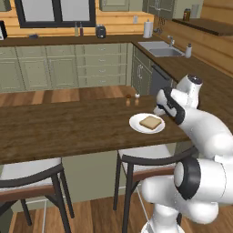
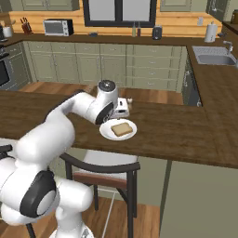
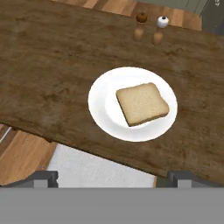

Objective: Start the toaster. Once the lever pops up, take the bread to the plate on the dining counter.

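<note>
room: rendered kitchen; pale green cabinets along the back wall, sink (image 1: 160, 48) in the corner worktop; toaster (image 1: 100, 31) sits far back on that worktop under the window, well apart from the arm
surface: dining counter (image 1: 68, 132), dark wood slab; stools tucked under its near edge
plate: white plate (image 3: 101, 105) flat on the counter near the front edge; holds one thing only
bread: bread (image 3: 141, 103) lies flat on the plate, offset toward one side, fully inside the rim; nothing touching it
gripper: gripper (image 3: 112, 177) hovers above the plate, clear of the slice; fingers (image 3: 43, 178) spread wide, nothing between them
handling (judgement): slice looks light, soft, crushable; dry crust should give decent friction; if re-gripped, pinch across opposite crust edges with low force; lying flat makes it awkward to get under; plate is stiff and smooth, could skid if nudged
other containers: salt and pepper shakers (image 3: 148, 29) upright, side by side, behind the plate; contents not visible
progress (judgement): bread on plate, looks delivered; retreat upward, avoid shakers
</note>
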You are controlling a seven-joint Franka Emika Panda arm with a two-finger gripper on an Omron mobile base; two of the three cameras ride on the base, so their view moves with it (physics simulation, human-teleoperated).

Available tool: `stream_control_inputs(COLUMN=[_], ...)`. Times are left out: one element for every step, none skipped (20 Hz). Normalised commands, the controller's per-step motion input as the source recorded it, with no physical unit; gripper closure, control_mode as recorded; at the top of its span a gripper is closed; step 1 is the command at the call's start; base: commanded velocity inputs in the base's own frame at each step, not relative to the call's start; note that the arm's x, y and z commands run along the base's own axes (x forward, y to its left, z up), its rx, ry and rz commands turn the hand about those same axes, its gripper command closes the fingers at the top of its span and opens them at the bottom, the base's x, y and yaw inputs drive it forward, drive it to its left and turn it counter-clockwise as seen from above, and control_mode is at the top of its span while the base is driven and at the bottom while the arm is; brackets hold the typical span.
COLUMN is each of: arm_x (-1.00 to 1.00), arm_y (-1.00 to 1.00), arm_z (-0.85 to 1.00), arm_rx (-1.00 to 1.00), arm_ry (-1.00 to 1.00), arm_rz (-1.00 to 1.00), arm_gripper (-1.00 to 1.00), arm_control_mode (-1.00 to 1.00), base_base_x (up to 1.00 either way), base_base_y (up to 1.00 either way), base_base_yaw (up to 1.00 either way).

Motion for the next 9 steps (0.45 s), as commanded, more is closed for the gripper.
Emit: stream_control_inputs(arm_x=[-1.0,-1.0,-0.97,-0.95,-0.94,-0.92,-0.91,-0.92,-0.86], arm_y=[0.81,0.75,0.63,0.54,0.45,0.39,0.34,0.29,0.22], arm_z=[0.51,0.57,0.62,0.64,0.64,0.6,0.54,0.44,0.36], arm_rx=[-0.1,-0.07,-0.01,0.0,0.0,0.0,0.0,0.0,0.0], arm_ry=[0.0,0.0,0.06,0.11,0.12,0.13,0.14,0.12,0.12], arm_rz=[-0.23,-0.25,-0.26,-0.26,-0.25,-0.24,-0.23,-0.21,-0.2], arm_gripper=[-1.0,-1.0,-1.0,-1.0,-1.0,-1.0,-1.0,-1.0,-1.0], arm_control_mode=[-1.0,-1.0,-1.0,-1.0,-1.0,-1.0,-1.0,-1.0,-1.0], base_base_x=[0.0,0.0,0.0,0.0,0.0,0.0,0.0,0.0,0.0], base_base_y=[0.0,0.0,0.0,0.0,0.0,0.0,0.0,0.0,0.0], base_base_yaw=[0.0,0.0,0.0,0.0,0.0,0.0,0.0,0.0,0.0])
